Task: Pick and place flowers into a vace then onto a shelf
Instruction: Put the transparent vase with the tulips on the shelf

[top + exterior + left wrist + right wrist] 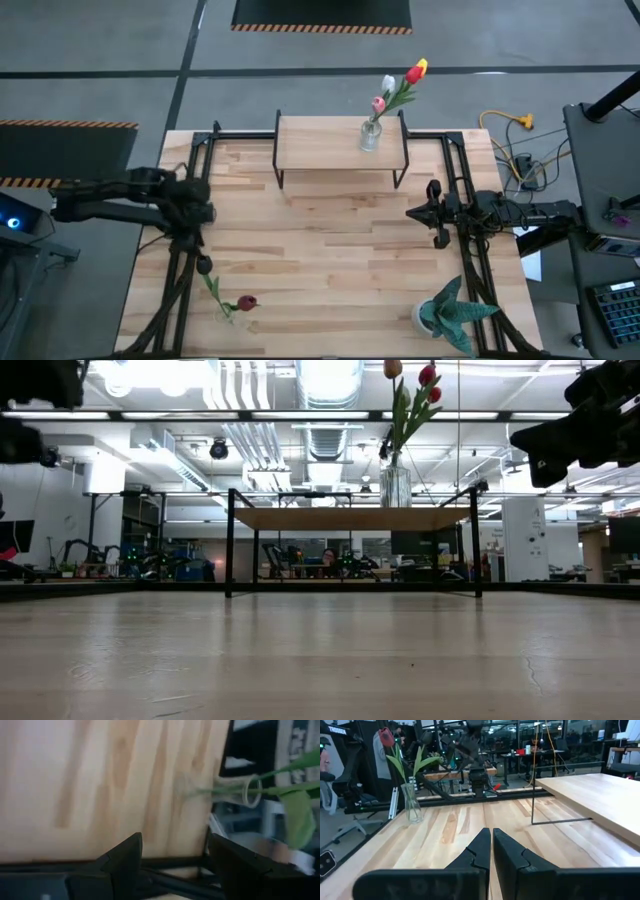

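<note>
Shelf (320, 140) sat at far middle of table (330, 260). Glass vase (371, 135) stood upright on its right part, packed with flowers (398, 88): white, pink, red, yellow heads.

Second small vase (228, 312) parked at near left edge, one maroon and one near-black tulip (246, 302) stuck in it.

Left gripper (203, 213) held over left side of table, fingers half open, nothing gripped.

Right gripper (432, 213) hung over right side, fingers pinched together, empty.

Spiky potted plant (452, 314) plonked near right corner.
</note>
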